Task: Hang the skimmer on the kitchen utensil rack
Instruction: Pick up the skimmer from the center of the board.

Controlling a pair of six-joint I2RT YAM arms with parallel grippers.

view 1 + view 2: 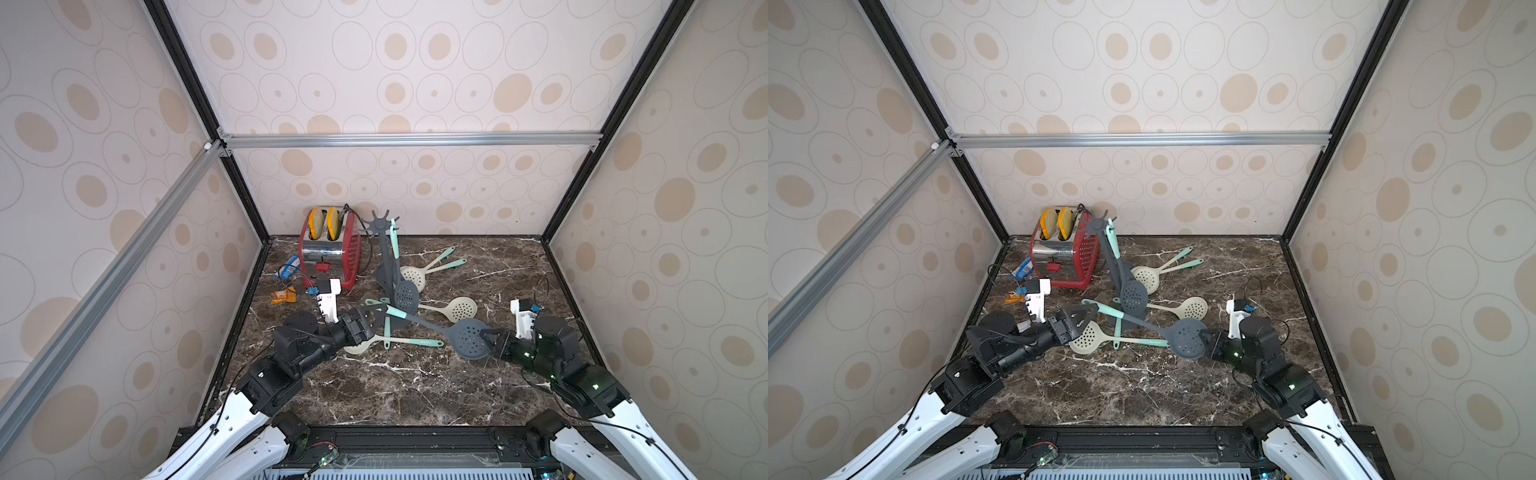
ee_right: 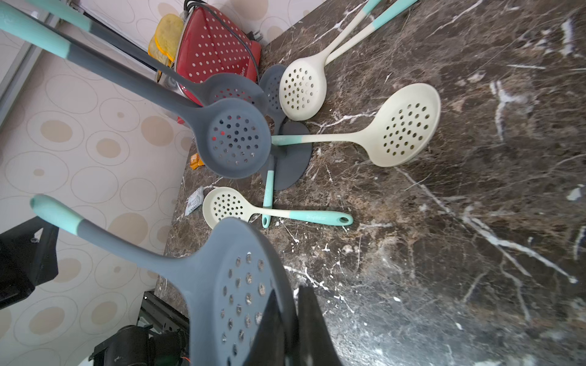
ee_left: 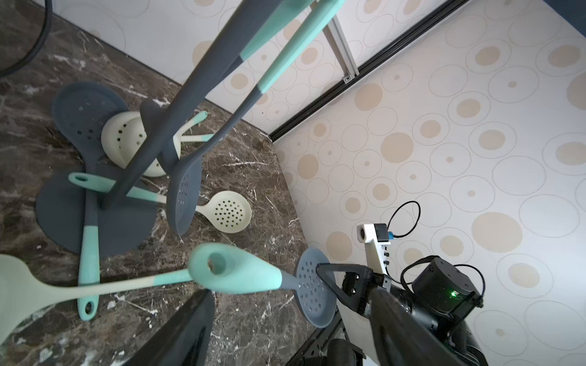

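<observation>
Right gripper [image 1: 488,338] clenched on grey skimmer [image 1: 436,328] bowl rim. Skimmer aloft between arms, short of rack [image 1: 384,257]. Left gripper [image 1: 380,320] jaws apart round teal handle end. If they close off-centre, handle twists and slips — drops onto cream skimmer [image 1: 409,340] below.

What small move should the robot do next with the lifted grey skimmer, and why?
Probably close the left tool on the mint handle end. Its jaws stand open around that end, while the right tool is shut on the head of the grey skimmer. Then the head could be released.
</observation>
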